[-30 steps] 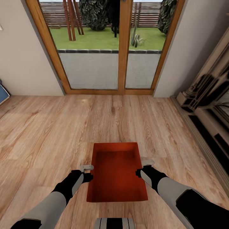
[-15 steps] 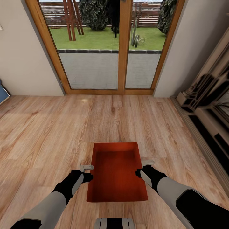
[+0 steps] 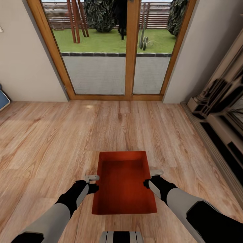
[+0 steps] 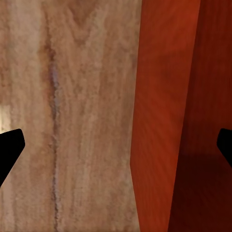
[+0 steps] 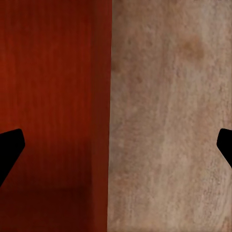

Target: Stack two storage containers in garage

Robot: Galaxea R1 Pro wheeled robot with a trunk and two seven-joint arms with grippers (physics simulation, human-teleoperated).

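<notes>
Head view, nearest: left tool and right tool flank one red-orange storage container.
Left tool: spread wide, one finger outside the container's long wall, the other inside.
Right tool: likewise wide, straddling the opposite wall.
Container: open-top, on the light wood plank floor, between the arms.
Farther: wood-framed glass door; dark cabinet at right.

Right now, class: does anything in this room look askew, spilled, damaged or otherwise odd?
Nothing stands out. The red-orange container sits square and empty on the wood plank floor, with the left pincer and right pincer astride its side walls, both wide open. No spill or damage shows.
</notes>
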